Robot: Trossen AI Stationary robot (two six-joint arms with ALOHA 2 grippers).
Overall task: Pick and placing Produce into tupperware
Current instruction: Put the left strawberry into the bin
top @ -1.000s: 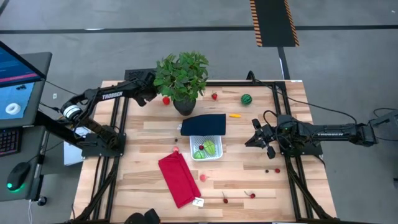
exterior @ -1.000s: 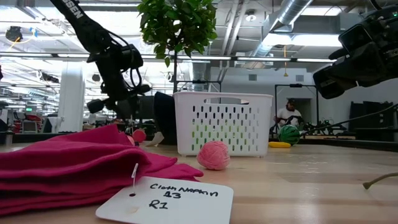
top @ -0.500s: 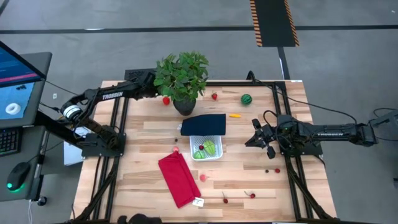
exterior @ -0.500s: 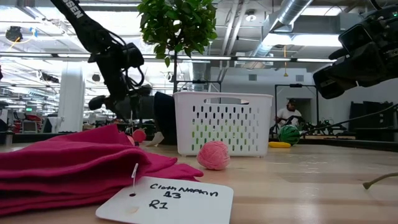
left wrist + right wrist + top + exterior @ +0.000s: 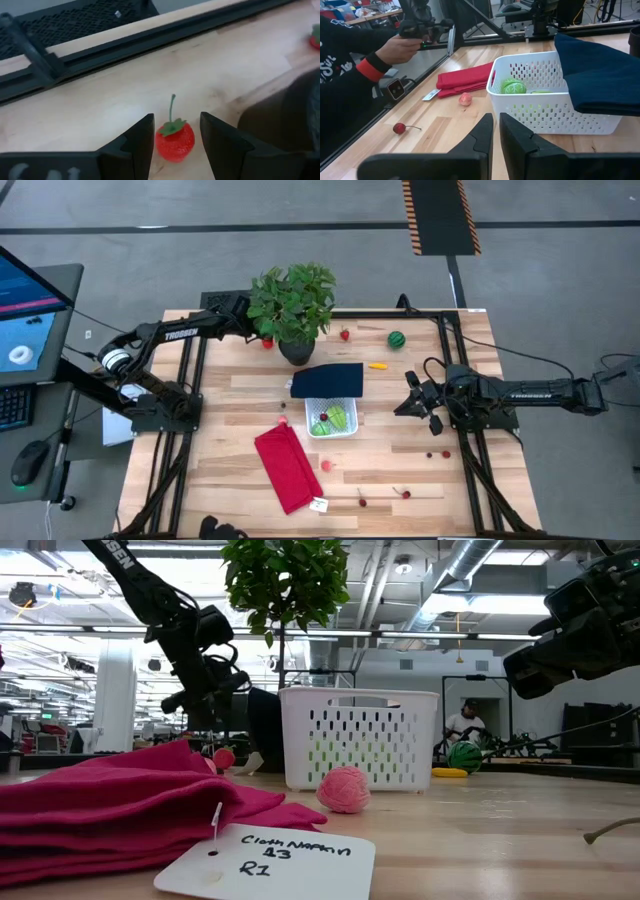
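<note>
A red strawberry (image 5: 175, 142) with a green stalk lies on the table at the far left, beside the plant pot. My left gripper (image 5: 176, 117) hangs open just above it (image 5: 205, 718), slanting down, one finger showing on each side of the berry. The white tupperware (image 5: 333, 420) stands mid-table with green produce (image 5: 512, 86) inside and a dark navy cover (image 5: 327, 380) over its far rim. My right gripper (image 5: 405, 405) waits shut at the right, clear of everything.
A potted plant (image 5: 293, 310) stands right beside the left gripper. A second strawberry (image 5: 345, 334), a striped green ball (image 5: 397, 339) and an orange piece (image 5: 377, 365) lie at the far right. A red cloth (image 5: 287, 468), a pink fruit (image 5: 327, 465) and cherries (image 5: 405, 494) lie nearer. A person's hand (image 5: 395, 47) shows beyond the near edge.
My left gripper has rolled about its own pointing line while staying over the strawberry at the far left. The strawberry has not moved.
</note>
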